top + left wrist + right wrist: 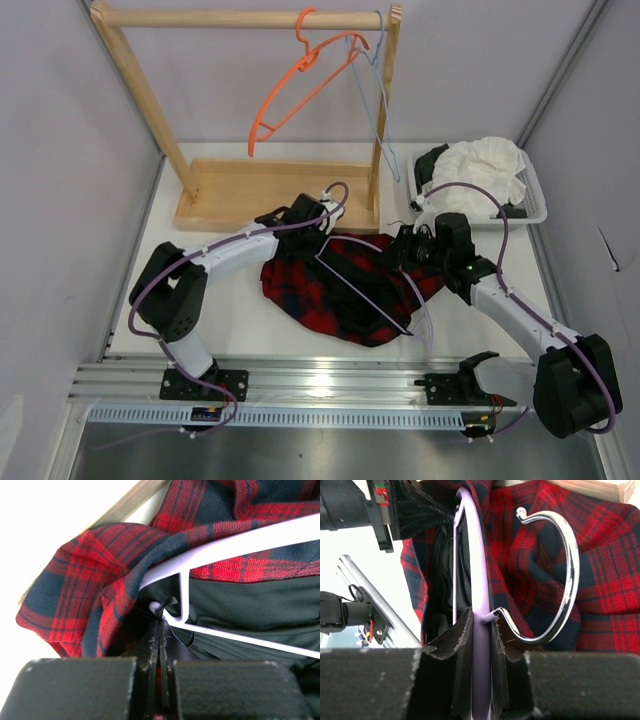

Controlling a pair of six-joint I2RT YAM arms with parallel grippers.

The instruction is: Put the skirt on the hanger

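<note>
The red and black plaid skirt lies crumpled on the table between both arms. The lavender hanger lies across and partly inside it. My left gripper is at the skirt's far edge; in the left wrist view it is shut on a fold of skirt beside a hanger corner. My right gripper is shut on the hanger's neck, just below its chrome hook, with skirt behind it.
A wooden rack with a base board stands at the back, carrying an orange hanger and a pale blue hanger. A white basket with a white garment sits back right. A metal rail runs along the near edge.
</note>
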